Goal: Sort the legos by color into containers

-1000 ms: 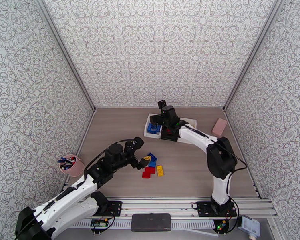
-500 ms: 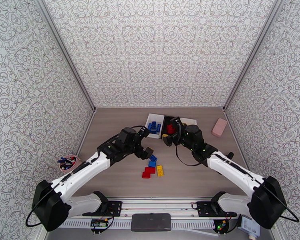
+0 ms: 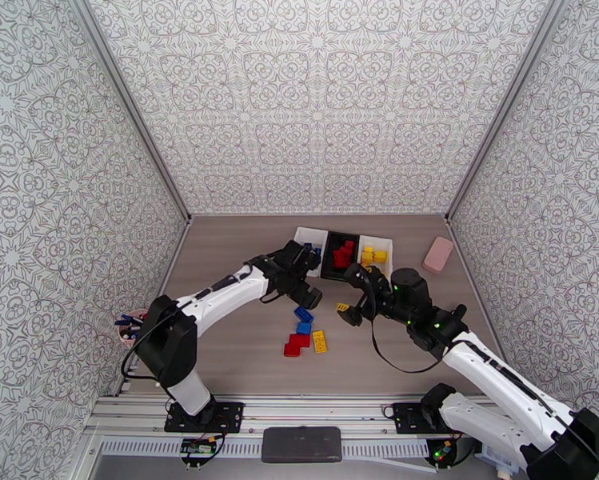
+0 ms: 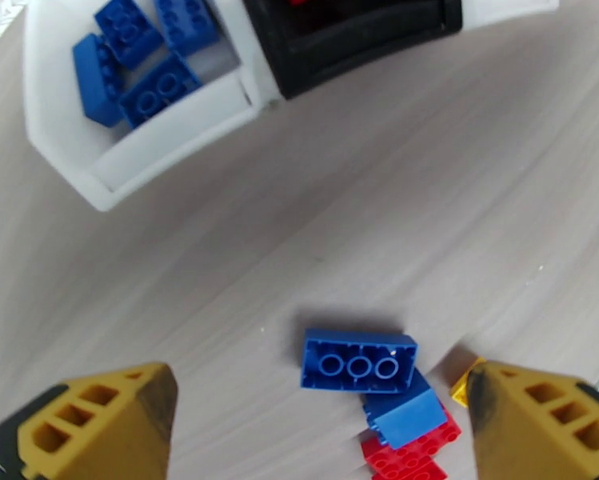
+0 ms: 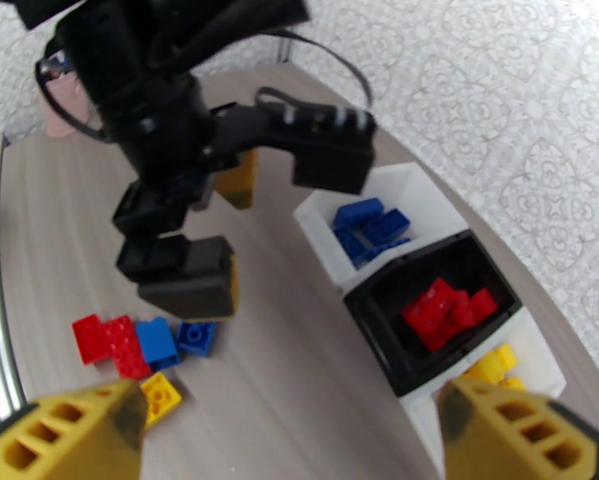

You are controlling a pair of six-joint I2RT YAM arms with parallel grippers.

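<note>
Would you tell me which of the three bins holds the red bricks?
The black middle bin; the left white bin holds blue bricks, the right white bin yellow bricks.

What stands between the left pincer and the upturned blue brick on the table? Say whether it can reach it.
Likely yes. The left pincer is open above the table, with the blue brick lying uncovered between its fingers. A second blue brick touches it, possibly crowding a grasp.
</note>
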